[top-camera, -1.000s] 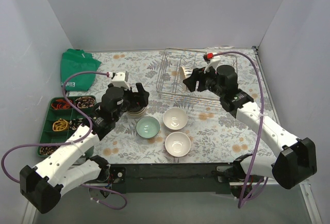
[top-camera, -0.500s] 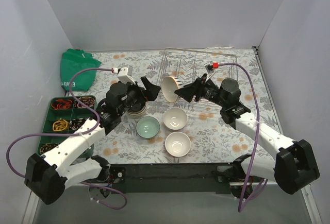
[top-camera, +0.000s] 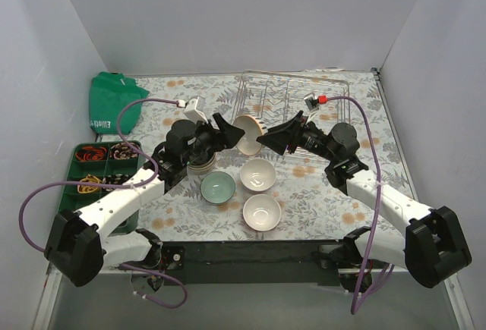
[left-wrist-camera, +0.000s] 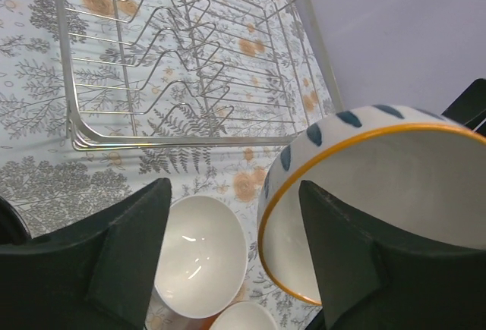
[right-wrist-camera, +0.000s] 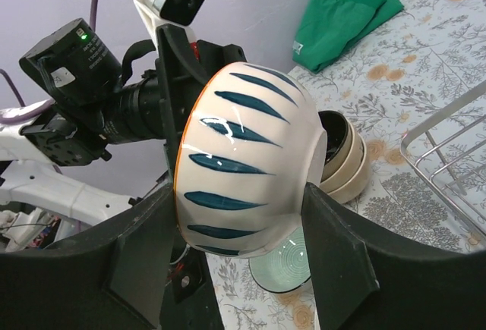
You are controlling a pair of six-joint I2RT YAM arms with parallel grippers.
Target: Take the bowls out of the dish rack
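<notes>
My right gripper (top-camera: 266, 137) is shut on a white bowl with blue stripes and an orange rim (top-camera: 248, 133). It holds the bowl on its side in the air between the two arms, and it fills the right wrist view (right-wrist-camera: 243, 171) between the fingers (right-wrist-camera: 345, 262). My left gripper (top-camera: 221, 133) is open right beside it. In the left wrist view the bowl's rim (left-wrist-camera: 266, 216) lies between the spread fingers (left-wrist-camera: 129, 262). The wire dish rack (top-camera: 292, 96) holds no bowls that I can see.
On the table stand a teal bowl (top-camera: 218, 187), two white bowls (top-camera: 258, 174) (top-camera: 262, 212) and a beige stack with a black inside (top-camera: 199, 165). A green compartment tray (top-camera: 62, 187) and a green cloth (top-camera: 112, 102) lie at the left.
My right gripper lifted the striped bowl out of the rack and carried it left. My left gripper moved level from above the bowl stack and closed in on the bowl's rim.
</notes>
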